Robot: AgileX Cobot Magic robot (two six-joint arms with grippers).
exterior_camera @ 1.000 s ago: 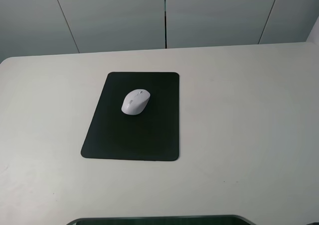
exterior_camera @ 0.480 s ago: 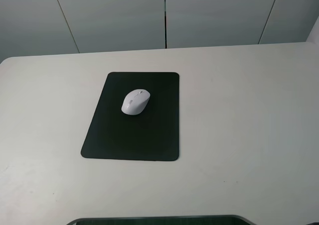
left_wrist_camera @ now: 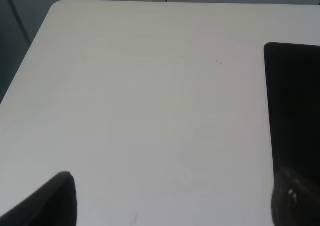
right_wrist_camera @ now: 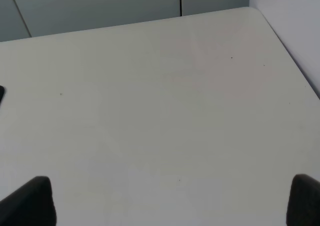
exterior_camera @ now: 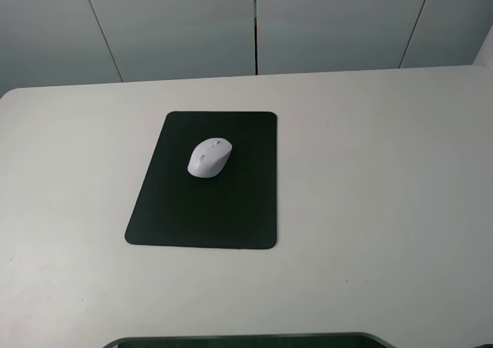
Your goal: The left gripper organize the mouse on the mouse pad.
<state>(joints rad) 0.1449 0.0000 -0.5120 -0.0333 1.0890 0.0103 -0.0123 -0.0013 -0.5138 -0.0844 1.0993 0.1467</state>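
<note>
Two black fingers [left_wrist_camera: 47, 203] of my left gripper [left_wrist_camera: 172, 206] stick into the wrist view, one at each side, far apart from each other. My left gripper is spread wide and holds nothing; only bare table [left_wrist_camera: 150, 101] shows between its fingers. It hangs over the white table, and one finger shows in front of the edge of the pad [left_wrist_camera: 295, 111]. My right gripper [right_wrist_camera: 172, 203] looks the same: two dark fingers [right_wrist_camera: 30, 203] far apart, wide and with nothing in them, over plain table [right_wrist_camera: 160, 111]. A tiny bit of the pad's corner [right_wrist_camera: 1, 93] peeks in at the side of that view. In the high view I cannot see my arms or grippers at all. The pad [exterior_camera: 173, 209] lies flat on the table [exterior_camera: 370, 179], a little to the left of the middle. It is a black rectangle with round corners. The mouse [exterior_camera: 209, 157] sits on the pad, in the far half of it, close to the middle from side to side. All of the mouse is on the pad, with black showing on every side of it. The mouse is white and oval, and it is turned a bit, so its front end points away and a little to the right. Grey wall panels [exterior_camera: 177, 25] stand behind the table. A dark rounded edge [exterior_camera: 246, 340] shows at the near side of the high view.
</note>
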